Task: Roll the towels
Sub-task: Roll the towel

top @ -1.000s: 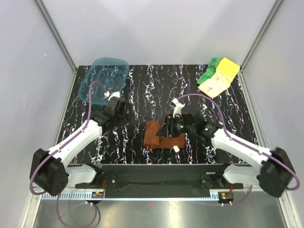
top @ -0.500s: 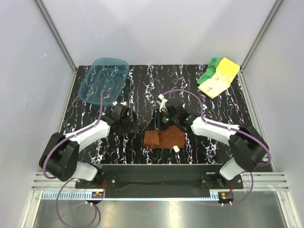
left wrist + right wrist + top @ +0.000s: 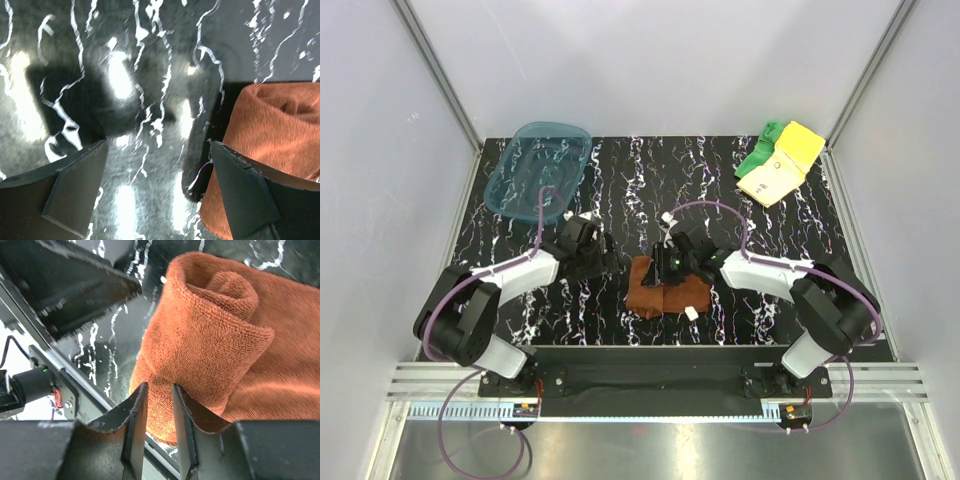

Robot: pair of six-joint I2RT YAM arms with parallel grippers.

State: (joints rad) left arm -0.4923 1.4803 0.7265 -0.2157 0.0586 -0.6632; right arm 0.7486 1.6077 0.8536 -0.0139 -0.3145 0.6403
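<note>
The rust-brown towel (image 3: 660, 292) lies partly rolled at the near middle of the black marbled table (image 3: 640, 190). My right gripper (image 3: 666, 264) is closing on the towel's rolled far edge; in the right wrist view the fingers (image 3: 136, 412) close on a fold of the roll (image 3: 210, 335). My left gripper (image 3: 603, 262) is open and empty just left of the towel, its fingers low over the table. In the left wrist view the towel (image 3: 272, 127) sits against the right finger (image 3: 242, 192). The pale yellow towel (image 3: 775, 172) and the bright green towel (image 3: 760, 152) lie at the far right corner.
A translucent teal plastic tray (image 3: 538, 170) stands at the far left of the table. Grey walls close in the sides and back. A black rail (image 3: 650, 372) runs along the near edge.
My right gripper has come down over the brown towel and rolled its far edge toward the left. My left gripper has moved right, up beside the towel.
</note>
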